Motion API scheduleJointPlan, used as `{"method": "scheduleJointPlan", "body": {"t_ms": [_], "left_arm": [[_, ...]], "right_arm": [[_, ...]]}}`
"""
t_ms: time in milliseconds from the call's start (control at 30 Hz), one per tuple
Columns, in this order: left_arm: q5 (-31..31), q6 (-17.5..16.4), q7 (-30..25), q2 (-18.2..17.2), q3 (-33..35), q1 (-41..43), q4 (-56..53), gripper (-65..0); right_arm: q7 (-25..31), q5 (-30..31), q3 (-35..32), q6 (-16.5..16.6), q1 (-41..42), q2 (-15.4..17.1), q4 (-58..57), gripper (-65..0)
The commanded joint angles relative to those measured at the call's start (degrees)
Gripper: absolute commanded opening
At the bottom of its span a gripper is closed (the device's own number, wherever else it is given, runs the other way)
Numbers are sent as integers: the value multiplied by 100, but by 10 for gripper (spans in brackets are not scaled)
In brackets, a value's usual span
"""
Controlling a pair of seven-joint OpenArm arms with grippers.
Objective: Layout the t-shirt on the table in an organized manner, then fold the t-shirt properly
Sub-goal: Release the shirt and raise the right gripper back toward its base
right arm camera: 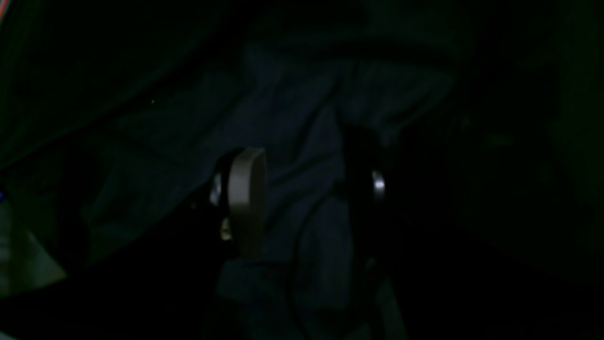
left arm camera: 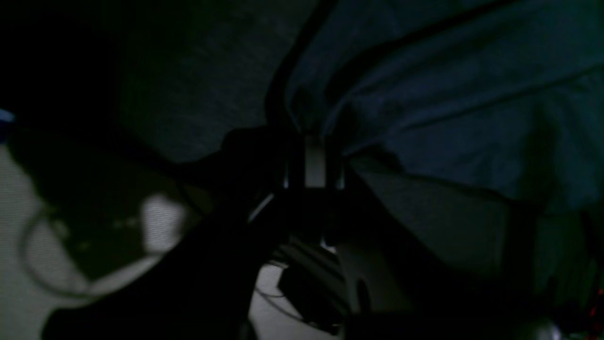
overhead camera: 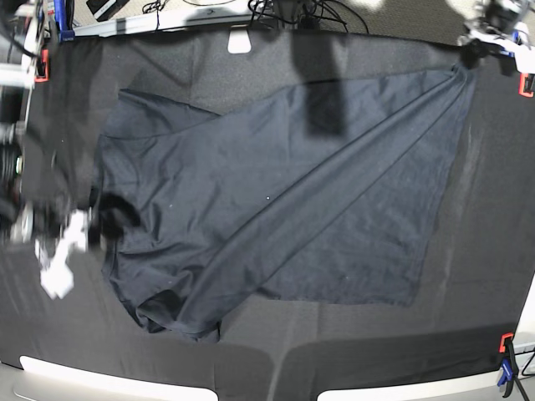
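The dark t-shirt lies spread across the black table, with a long raised fold running from its far right corner down to the near left. My left gripper is at that far right corner. In the left wrist view the left gripper is shut on a pinch of t-shirt fabric. My right gripper is blurred at the shirt's left edge. In the right wrist view the right gripper stands open, its fingers apart over rumpled t-shirt cloth.
Red clamps grip the table's far corners, and a red and blue clamp holds the near right one. A white block and cables sit along the far edge. The pale table edge runs along the front.
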Motion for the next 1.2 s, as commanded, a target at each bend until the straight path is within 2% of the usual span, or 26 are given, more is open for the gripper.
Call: {"method": "scheduleJointPlan", "body": {"t_ms": [0,333,533,633,700,967,1167], "left_arm": [[-31,-67,35,7,-26,44,74,-650],[-24,-67,35,33,-26,35,74,-650],[-24,-67,37,35,-26,35,74,-650],[-24,-67,37,35,-26,35,74,-650],[-24,-67,37,35,-26,35,74,-650],[-22,-67,42,33,-26,35,74,-650],[-20,-67,39,33,-26,35,74,-650]], "right_arm": [[87,201,188,73,-48,127,94,-394],[76,247,1189,73,-1978,131,516,-394],[96,-595,1639,73,-2581,127,776,-394],[476,-940,1718,-85,-2702,57,761,-394],[671,-1003,1716,-175,-2697,-63,761,-394],[664,-1421,1716,-175,-2627,-874,761,-394],[686,-1141,1716,-170,-2627,-1113,763,-394]]}}
